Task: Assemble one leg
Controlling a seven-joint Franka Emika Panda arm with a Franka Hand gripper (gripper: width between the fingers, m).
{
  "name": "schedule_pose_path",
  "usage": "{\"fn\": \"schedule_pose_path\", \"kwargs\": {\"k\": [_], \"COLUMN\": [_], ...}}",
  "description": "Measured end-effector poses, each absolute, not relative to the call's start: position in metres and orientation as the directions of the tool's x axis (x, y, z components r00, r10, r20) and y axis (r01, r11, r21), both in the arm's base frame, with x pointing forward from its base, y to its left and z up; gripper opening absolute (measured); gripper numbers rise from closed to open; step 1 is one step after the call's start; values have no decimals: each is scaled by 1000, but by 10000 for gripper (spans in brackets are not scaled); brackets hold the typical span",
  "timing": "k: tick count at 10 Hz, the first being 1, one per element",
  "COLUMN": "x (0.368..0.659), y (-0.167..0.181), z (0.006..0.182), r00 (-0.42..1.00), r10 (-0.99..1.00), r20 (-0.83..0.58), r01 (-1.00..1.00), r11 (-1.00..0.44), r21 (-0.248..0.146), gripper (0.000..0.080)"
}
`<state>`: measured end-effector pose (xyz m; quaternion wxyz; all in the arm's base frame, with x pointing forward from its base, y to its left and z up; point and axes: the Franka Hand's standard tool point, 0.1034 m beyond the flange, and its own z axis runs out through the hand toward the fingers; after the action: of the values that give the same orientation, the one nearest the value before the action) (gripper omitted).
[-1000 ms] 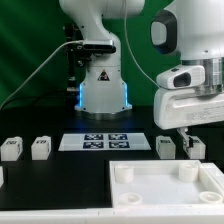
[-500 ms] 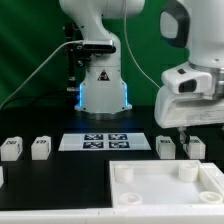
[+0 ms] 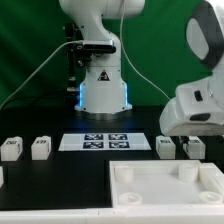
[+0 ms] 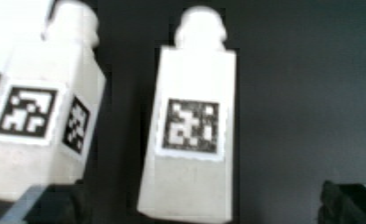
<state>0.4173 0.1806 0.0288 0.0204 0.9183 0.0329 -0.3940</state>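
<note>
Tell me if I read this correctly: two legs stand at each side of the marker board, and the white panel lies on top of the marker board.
Not quite. The exterior view shows the white panel lying apart from the marker board, nearer the camera, not on it. Two legs do stand at each side of it.

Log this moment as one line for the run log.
phase: approaching leg | gripper: open, nothing held | leg: on table, between fingers, beside second leg | panel: on table
</note>
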Motion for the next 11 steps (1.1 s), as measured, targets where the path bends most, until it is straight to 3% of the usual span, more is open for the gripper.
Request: {"fn": "schedule_pose_path", "kwargs": {"k": [2,4,11], "x": [418,410,393], "y": [181,180,182], "z": [24,18,4], "r00": [647,629,592], "r10": [28,-20,-70], "r20": [-762,-777,-803], "r01": [72,46,31], "r11": [-997,-997,-994], "r21": [24,63,109], "gripper": [649,649,649]}}
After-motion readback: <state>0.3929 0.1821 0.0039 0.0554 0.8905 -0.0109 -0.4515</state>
